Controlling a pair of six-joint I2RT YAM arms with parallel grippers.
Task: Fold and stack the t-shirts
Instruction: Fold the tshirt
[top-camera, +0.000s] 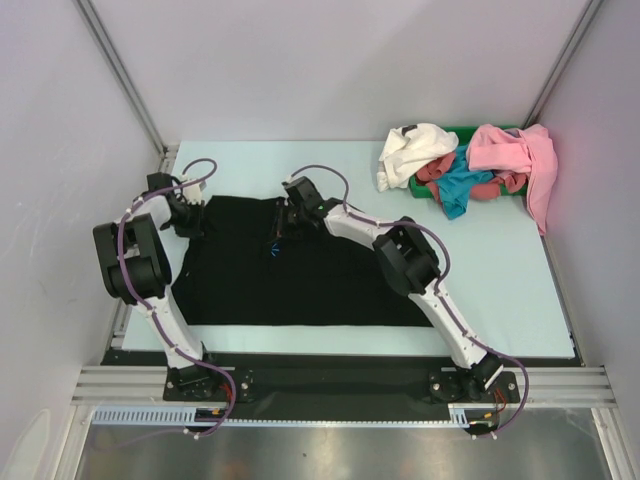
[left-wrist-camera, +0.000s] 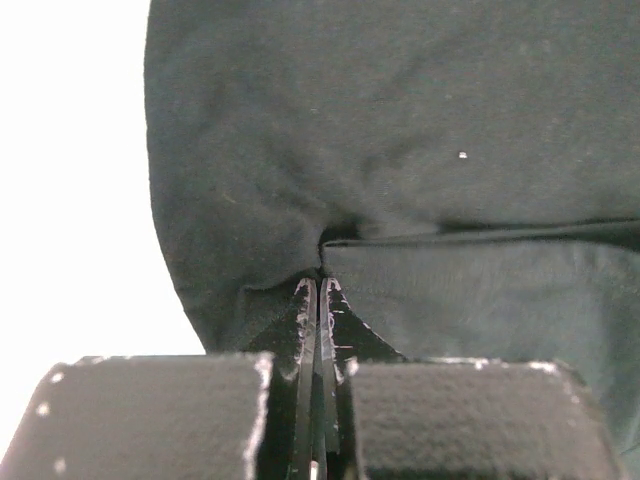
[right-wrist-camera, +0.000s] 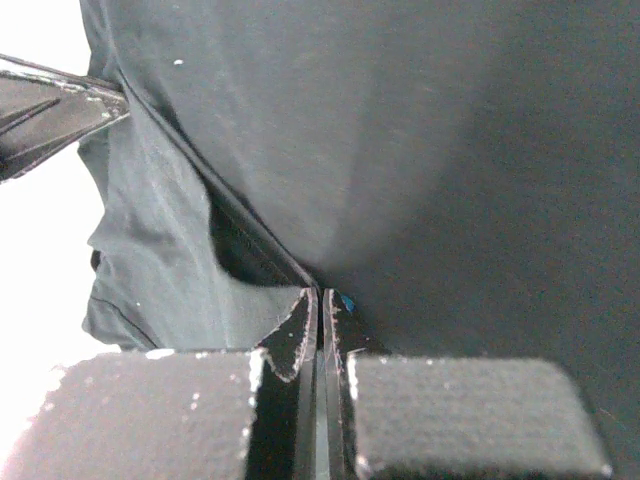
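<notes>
The black t-shirt (top-camera: 300, 270) lies spread on the pale table, its far edge partly lifted and doubled over. My left gripper (top-camera: 196, 216) is at the shirt's far left corner, shut on a pinch of black cloth (left-wrist-camera: 330, 180), jaws together (left-wrist-camera: 320, 282). My right gripper (top-camera: 285, 226) is at the middle of the far edge, shut on black cloth (right-wrist-camera: 420, 160), jaws together (right-wrist-camera: 322, 293). A bit of the light-blue print (right-wrist-camera: 347, 300) shows by the right fingertip, and in the top view (top-camera: 275, 248). White (top-camera: 413, 150), pink (top-camera: 515, 155), teal (top-camera: 460, 188) and red (top-camera: 440, 168) shirts lie heaped at the back right.
The heap sits in and over a green bin (top-camera: 424, 186) in the back right corner. Grey walls and metal frame posts (top-camera: 120, 70) close in the table. A black arm part (right-wrist-camera: 50, 105) shows at the upper left of the right wrist view.
</notes>
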